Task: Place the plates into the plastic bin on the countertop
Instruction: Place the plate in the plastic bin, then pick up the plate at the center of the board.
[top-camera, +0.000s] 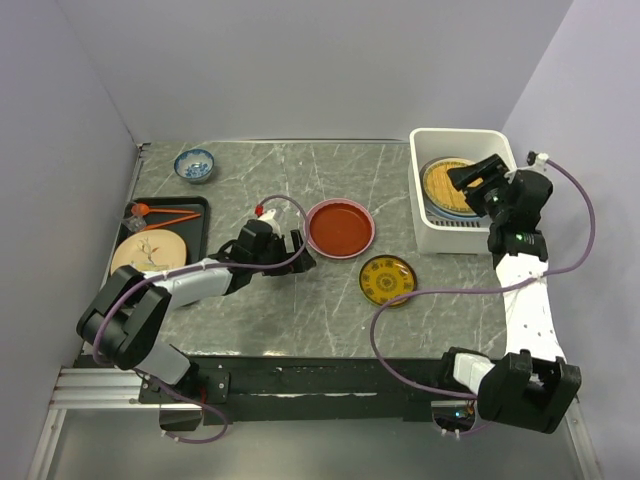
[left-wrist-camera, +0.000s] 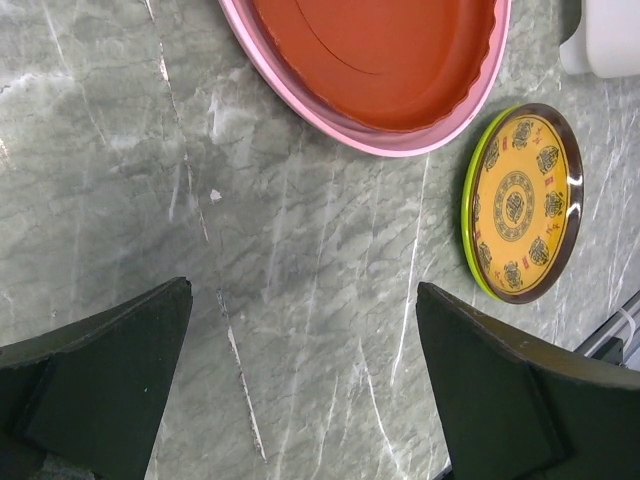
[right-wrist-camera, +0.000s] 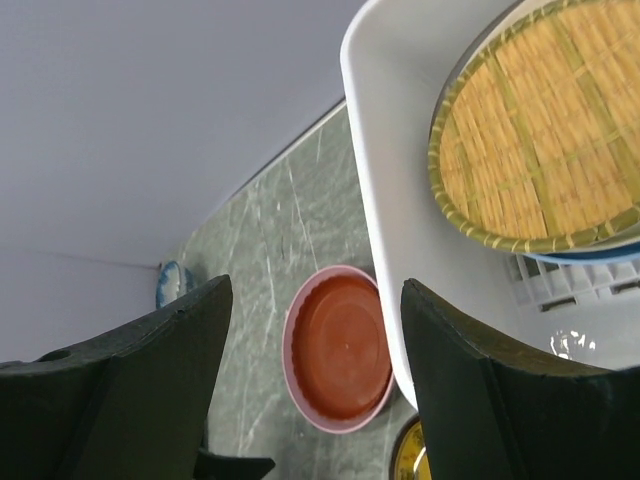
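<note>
The white plastic bin (top-camera: 432, 232) stands at the back right of the countertop (top-camera: 260, 300). In it a woven-look plate with a green rim (right-wrist-camera: 545, 140) lies on a blue plate (right-wrist-camera: 590, 257). My right gripper (top-camera: 475, 175) hovers over the bin, open and empty (right-wrist-camera: 315, 290). A red-orange plate (top-camera: 340, 226) sits in a pink plate (left-wrist-camera: 300, 100) mid-table. A small yellow-patterned plate (top-camera: 388, 279) lies to its front right. My left gripper (top-camera: 300, 250) is open just left of the stacked pair, over bare marble (left-wrist-camera: 303, 290). A cream plate with a leaf sprig (top-camera: 148, 253) rests on the left.
A flat black tray (top-camera: 195, 228) at the left holds the cream plate and an orange-red utensil (top-camera: 165, 213). A small blue-and-white bowl (top-camera: 194, 165) stands at the back left. Grey walls close the back and both sides.
</note>
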